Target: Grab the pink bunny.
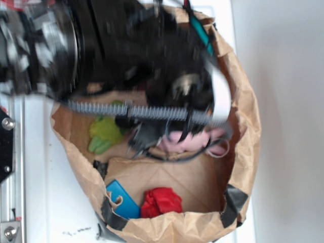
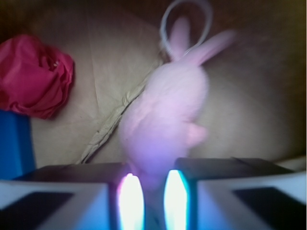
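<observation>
Brown paper bag (image 1: 248, 126) open at top, standing on white surface (image 1: 283, 101). Black robot arm (image 1: 131, 45) reaching down into bag from upper left, heavily motion-blurred in exterior view. Pink bunny (image 1: 187, 142) inside bag, right of centre on the bag floor, partly covered by gripper (image 1: 152, 139) and cables. Thin white loop (image 1: 223, 149) visible at bunny's right end. Green frog plush (image 1: 104, 134) left of bunny, near bag's left wall. Red fabric flower (image 1: 162, 201) at near edge of bag floor, well apart from bunny. Blue flat object (image 1: 123, 199) just beside flower on its left, kind unclear.

Wrist view: pink bunny (image 2: 163, 120) centred, blurred, ears pointing up and to the right, white loop (image 2: 184, 21) around the ears. Bunny's lower end sitting between the two fingertips (image 2: 130, 201), which glow bright. Gripper (image 2: 153, 203) narrowed around bunny's bottom part, fingers at or very close to the plush on both sides; firm clench versus light contact not clear from blur. Red flower (image 2: 36, 76) at upper left, apart from bunny. Blue object (image 2: 14, 143) at left edge below flower. Twisted paper handle (image 2: 112, 124) lying on bag floor, running under bunny's left side.
</observation>
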{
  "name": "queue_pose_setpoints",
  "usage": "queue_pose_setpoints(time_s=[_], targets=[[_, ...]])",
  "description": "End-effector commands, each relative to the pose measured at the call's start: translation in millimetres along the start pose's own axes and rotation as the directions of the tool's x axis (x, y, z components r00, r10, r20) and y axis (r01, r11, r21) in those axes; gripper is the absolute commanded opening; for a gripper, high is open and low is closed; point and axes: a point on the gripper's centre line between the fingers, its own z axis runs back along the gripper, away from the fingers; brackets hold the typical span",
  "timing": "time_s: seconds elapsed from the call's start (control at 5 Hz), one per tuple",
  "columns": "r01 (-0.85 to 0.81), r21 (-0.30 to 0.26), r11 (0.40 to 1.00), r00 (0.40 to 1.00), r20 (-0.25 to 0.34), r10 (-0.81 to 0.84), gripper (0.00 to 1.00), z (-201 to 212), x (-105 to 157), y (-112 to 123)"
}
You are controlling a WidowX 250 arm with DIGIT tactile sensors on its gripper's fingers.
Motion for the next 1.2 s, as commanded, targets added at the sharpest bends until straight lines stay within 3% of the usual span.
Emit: queue_pose_setpoints(time_s=[0.0,0.2,0.6,1.0], targets=[[-0.065,0.019,0.998,0.995,0.074,0.064,0.0,43,21,20],[-0.05,0.029,0.998,0.996,0.077,0.048,1.0,39,24,20],[0.013,0.072,0.997,0.996,0.083,-0.019,1.0,15,21,2],[0.077,0.108,0.991,0.996,0.027,-0.081,1.0,-15,4,-15]])
